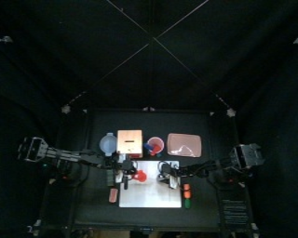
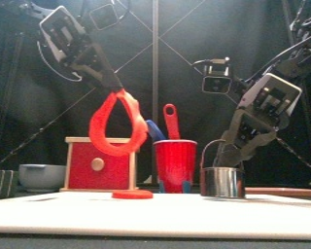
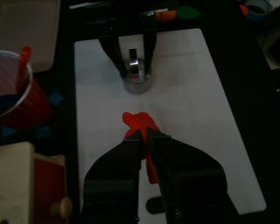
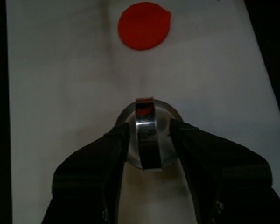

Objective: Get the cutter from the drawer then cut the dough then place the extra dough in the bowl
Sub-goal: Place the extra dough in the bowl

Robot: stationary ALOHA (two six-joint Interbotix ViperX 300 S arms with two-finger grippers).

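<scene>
Black booth, dim all round.
Small black table (image 1: 92,212) sits low in the top view. Back curtain (image 1: 149,42) fills the upper half, side curtains (image 1: 12,112) just as dark. Brightest patch is mid-table, rest drops off to black. Front view: same dark drape behind everything, L to R.

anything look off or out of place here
Only the dough ring: it dangles stretched from the left gripper, above the white board, not yet in the bowl. The cut disc lies flat on the board, and the right gripper holds the cutter upright.
</scene>
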